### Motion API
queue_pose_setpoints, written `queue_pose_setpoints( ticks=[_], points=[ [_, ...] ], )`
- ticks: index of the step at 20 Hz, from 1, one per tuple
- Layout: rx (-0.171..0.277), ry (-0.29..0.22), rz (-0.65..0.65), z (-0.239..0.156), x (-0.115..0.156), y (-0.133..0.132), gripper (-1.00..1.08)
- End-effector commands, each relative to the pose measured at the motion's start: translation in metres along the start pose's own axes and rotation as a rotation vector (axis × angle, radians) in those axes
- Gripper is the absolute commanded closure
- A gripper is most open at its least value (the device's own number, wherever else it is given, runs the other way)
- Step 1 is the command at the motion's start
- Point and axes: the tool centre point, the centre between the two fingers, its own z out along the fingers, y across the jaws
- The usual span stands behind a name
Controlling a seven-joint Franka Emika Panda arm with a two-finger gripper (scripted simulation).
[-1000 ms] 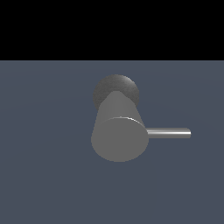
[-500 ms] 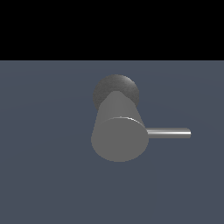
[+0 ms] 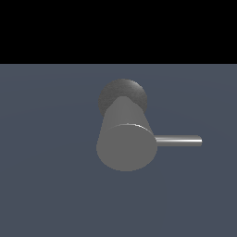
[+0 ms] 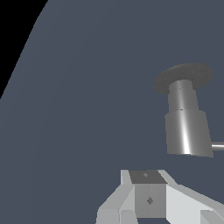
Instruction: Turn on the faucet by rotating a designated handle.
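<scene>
Nothing has shifted since the earlier frames in the exterior view: faucet and handle sit exactly as they did a second ago, and no part of the arm enters that view. Only the wrist view shows the gripper (image 4: 151, 205), and just its white and grey body at the picture's edge; the fingertips are cut off, so how far the jaws stand apart cannot be told, and nothing is seen held. It hangs clear of the faucet (image 4: 186, 124), with bare surface between them. From the wrist camera the faucet reads as a grey stepped cylinder, a narrower neck rising from a dark speckled round base (image 4: 183, 78) into a wider, shiny barrel. A short stub of the handle (image 4: 218, 146) pokes from the barrel's side at the picture's border. In the exterior view the faucet (image 3: 126, 139) stands on the flat blue-grey desk (image 3: 46, 162), its flat round end facing the camera and its darker base (image 3: 122, 92) showing behind it. The handle (image 3: 178, 140), a thin bright rod, sticks straight out level toward the exterior view's right, touching the thick body at its near end and free at its far end.
</scene>
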Motion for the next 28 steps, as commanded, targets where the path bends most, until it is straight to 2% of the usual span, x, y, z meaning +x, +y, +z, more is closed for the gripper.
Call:
queue_pose_setpoints(
  ticks=[1, 8, 14, 21, 28],
  points=[
    [0.098, 0.064, 0.014, -0.014, 0.007, 0.004, 1.08],
    [0.360, 0.240, 0.073, -0.055, 0.026, 0.025, 1.08],
    [0.573, 0.390, 0.149, -0.089, 0.039, 0.057, 1.08],
    [0.806, 0.557, 0.275, -0.117, 0.050, 0.112, 1.08],
    [1.017, 0.705, 0.445, -0.126, 0.055, 0.181, 1.08]
  ],
)
